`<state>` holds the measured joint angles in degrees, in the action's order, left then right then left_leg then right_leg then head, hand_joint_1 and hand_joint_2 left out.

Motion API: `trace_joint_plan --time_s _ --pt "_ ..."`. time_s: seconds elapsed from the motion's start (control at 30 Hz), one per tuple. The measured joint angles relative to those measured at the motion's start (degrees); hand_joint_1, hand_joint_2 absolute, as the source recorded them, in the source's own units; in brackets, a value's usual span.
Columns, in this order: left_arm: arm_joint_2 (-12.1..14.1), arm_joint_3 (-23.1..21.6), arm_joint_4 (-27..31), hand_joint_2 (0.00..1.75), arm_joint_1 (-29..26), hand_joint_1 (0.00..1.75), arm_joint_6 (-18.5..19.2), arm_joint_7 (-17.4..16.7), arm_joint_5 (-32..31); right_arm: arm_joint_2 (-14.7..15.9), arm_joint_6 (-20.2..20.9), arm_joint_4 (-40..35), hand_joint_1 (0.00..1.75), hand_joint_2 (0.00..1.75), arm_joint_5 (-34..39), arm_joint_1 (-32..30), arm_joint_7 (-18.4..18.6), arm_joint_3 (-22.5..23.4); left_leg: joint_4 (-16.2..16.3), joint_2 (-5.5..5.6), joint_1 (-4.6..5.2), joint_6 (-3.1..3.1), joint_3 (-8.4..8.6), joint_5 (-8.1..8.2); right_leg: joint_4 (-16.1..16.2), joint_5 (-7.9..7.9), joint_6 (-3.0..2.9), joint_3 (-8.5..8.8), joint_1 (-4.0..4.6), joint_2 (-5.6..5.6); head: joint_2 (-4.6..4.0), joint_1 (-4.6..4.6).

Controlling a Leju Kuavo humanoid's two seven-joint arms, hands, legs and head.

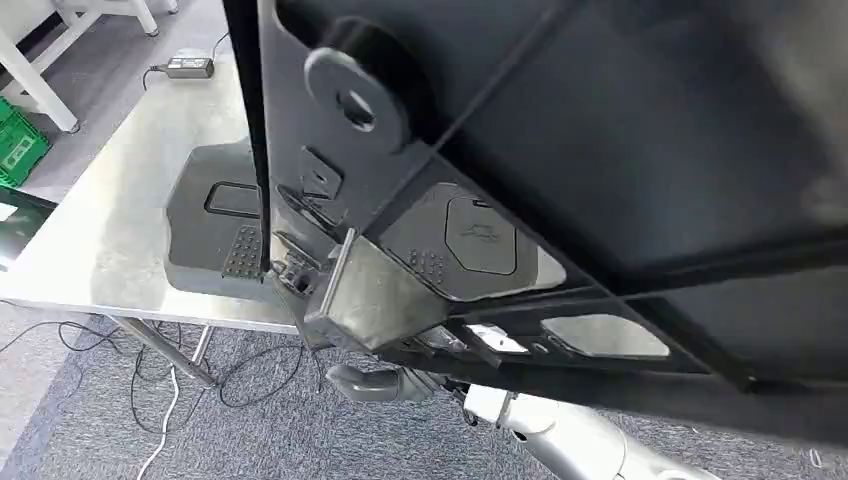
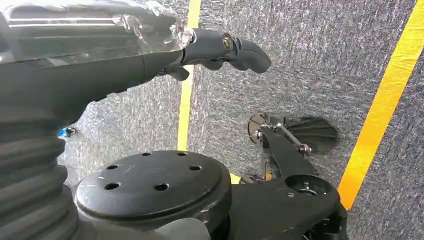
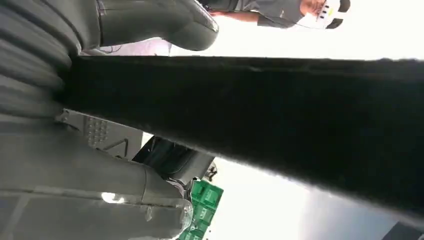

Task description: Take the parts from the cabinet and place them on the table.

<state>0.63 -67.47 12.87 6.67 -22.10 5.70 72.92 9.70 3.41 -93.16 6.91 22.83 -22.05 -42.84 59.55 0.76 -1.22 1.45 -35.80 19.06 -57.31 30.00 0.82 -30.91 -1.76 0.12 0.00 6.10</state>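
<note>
A large panel part (image 1: 620, 150) hangs before the table (image 1: 110, 230), where another part (image 1: 215, 235) lies behind it.

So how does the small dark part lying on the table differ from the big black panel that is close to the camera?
The small dark part lies flat on the metal table; the big black panel is raised and tilted. Nothing touches the small part; the right robot hand grips the panel. The small part has a rounded outline with a recessed rectangle; the panel shows ribs and a round ring. Both are dark moulded pieces.
</note>
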Motion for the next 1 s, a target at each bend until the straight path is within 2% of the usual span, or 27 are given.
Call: trace_joint_plan --time_s 0.17,0.3,0.5,0.53,0.57,0.6,0.63,0.67,0.7,0.73,0.77,0.8,0.87,0.9,0.93,0.97,1.0 --pt "0.00 -0.07 0.00 1.75 0.01 0.00 -1.07 0.00 -0.90 -0.35 -0.46 0.55 1.75 1.75 0.31 0.67 -0.65 0.02 -0.21 0.00 -0.11 0.36 0.10 -0.25 -0.10 -0.05 -0.03 -0.02 0.28 0.00 0.00 0.11" --pt "0.00 -0.11 0.00 1.75 0.01 0.00 -1.23 0.00 -0.77 -1.31 -0.61 1.38 1.75 1.75 0.42 2.41 -0.72 0.02 -0.43 0.00 -0.13 0.53 0.30 -0.35 -0.14 -0.04 -0.04 0.02 0.30 -0.03 0.00 1.05" --pt "0.00 -0.09 0.00 1.75 0.02 0.00 -0.07 -1.07 0.11 -2.36 -0.66 2.34 1.75 1.75 0.42 3.36 -0.85 -0.15 -0.64 0.01 -0.17 0.65 0.40 -0.44 -0.16 -0.04 -0.06 0.01 0.33 -0.06 0.00 1.31" --pt "0.02 -0.09 0.00 1.75 0.05 0.00 0.02 -1.07 0.11 -2.47 -0.68 2.49 1.75 1.75 0.44 3.45 -0.87 -0.20 -0.48 -0.08 0.12 0.33 0.29 -0.30 0.73 -0.45 0.32 0.31 0.06 -0.18 0.00 1.29" --pt "0.02 -0.09 0.00 1.75 0.09 0.00 0.15 -1.07 0.06 -2.64 -0.77 2.49 1.75 1.75 0.48 3.42 -0.92 -0.20 -2.46 -0.20 -0.61 -0.33 1.49 -0.95 0.53 -0.22 0.53 0.53 0.30 -0.35 0.00 1.36" --pt "0.02 -0.11 0.02 1.75 0.03 0.00 0.19 -1.09 0.00 -2.69 -0.81 2.60 1.75 1.75 0.53 3.48 -0.96 -0.22 -3.54 -0.26 -0.65 -0.43 2.34 -1.30 -0.24 0.02 0.34 0.51 0.21 -0.30 0.00 1.05" --pt "0.02 -0.11 0.02 1.75 0.05 0.00 0.33 -1.09 -0.11 -2.71 -0.85 2.67 1.75 1.75 0.52 3.81 -0.92 -0.24 -4.05 -0.33 -0.74 -0.69 2.71 -1.31 -2.94 1.70 0.18 -0.94 0.29 -0.21 0.00 1.22" --pt "0.02 -0.09 0.02 1.75 0.11 0.00 0.41 -1.09 -0.20 -2.71 -0.96 2.73 1.75 1.75 0.66 3.88 -0.94 -0.24 -4.17 -0.37 -0.74 -0.71 2.74 -1.46 -7.63 3.77 0.11 -3.47 0.27 -0.17 0.00 1.42" --pt "0.02 -0.09 0.02 1.75 0.09 0.00 0.55 -1.09 -0.22 -2.69 -1.05 2.87 1.75 1.75 0.66 3.57 -0.92 -0.24 -4.15 -0.36 -0.72 -0.67 2.77 -1.38 -12.35 5.32 0.14 -6.17 0.17 -0.17 0.00 1.14" --pt "0.02 -0.09 0.02 1.75 0.06 0.00 0.70 -1.09 -0.22 -2.71 -1.07 2.95 1.75 1.75 0.66 3.36 -0.92 -0.28 -4.13 -0.35 -0.73 -0.55 2.77 -1.27 -15.25 5.82 0.25 -8.11 0.08 -0.18 0.00 0.94" --pt "0.02 -0.09 0.02 1.75 0.02 0.00 0.74 -1.09 -0.20 -2.71 -1.07 3.00 1.75 1.75 0.68 3.34 -0.92 -0.35 -4.08 -0.31 -0.88 -0.32 2.84 -1.16 -15.89 5.10 0.42 -8.96 -0.16 -0.20 0.00 0.70" --pt "0.02 -0.09 0.02 1.75 -0.02 0.00 0.76 -1.09 -0.22 -2.69 -1.07 3.02 1.75 1.75 0.68 3.36 -0.92 -0.37 -3.89 -0.25 -1.15 0.08 2.91 -0.97 -14.07 3.22 0.68 -8.49 -0.43 -0.22 0.00 0.42" --pt "0.02 -0.09 0.02 1.75 -0.01 0.00 0.76 -1.09 -0.22 -2.71 -1.11 3.04 1.75 1.75 0.68 3.37 -0.92 -0.39 -2.85 -0.15 -1.92 1.23 2.93 -0.18 -5.62 -1.91 1.38 -4.91 -1.12 -0.26 0.00 0.31" --pt "0.09 -0.09 0.00 1.75 0.00 0.00 0.76 -1.09 -0.22 -2.71 -1.11 3.10 1.75 1.75 0.68 3.36 -0.90 -0.44 -1.94 -0.19 -1.96 2.15 2.68 0.55 -2.24 -2.15 2.05 -3.43 -1.41 -0.11 0.00 -0.04" --pt "0.17 -0.09 -0.02 1.75 0.11 0.00 0.76 -1.11 -0.20 -2.86 -1.11 3.17 1.75 1.75 0.70 3.45 -0.85 -0.50 -1.11 -0.17 -1.67 2.86 2.25 1.02 -2.33 -1.42 1.27 -3.60 -0.77 0.58 0.00 -0.59" --pt "0.17 -0.09 0.00 1.75 0.07 0.00 0.81 -1.16 -0.20 -2.84 -1.18 3.17 1.75 1.75 0.77 3.39 -0.83 -0.50 -1.26 -0.09 -1.67 3.10 2.33 1.09 -3.02 -1.23 0.12 -3.85 -0.86 0.59 0.00 -0.24" --pt "0.17 -0.11 -0.02 1.75 0.05 0.00 0.81 -1.18 -0.22 -2.91 -1.20 3.17 1.75 1.75 0.74 3.40 -0.81 -0.52 -1.30 -0.13 -1.84 3.44 2.52 1.15 -3.10 -0.98 -0.34 -3.87 -0.78 0.61 0.00 0.02"
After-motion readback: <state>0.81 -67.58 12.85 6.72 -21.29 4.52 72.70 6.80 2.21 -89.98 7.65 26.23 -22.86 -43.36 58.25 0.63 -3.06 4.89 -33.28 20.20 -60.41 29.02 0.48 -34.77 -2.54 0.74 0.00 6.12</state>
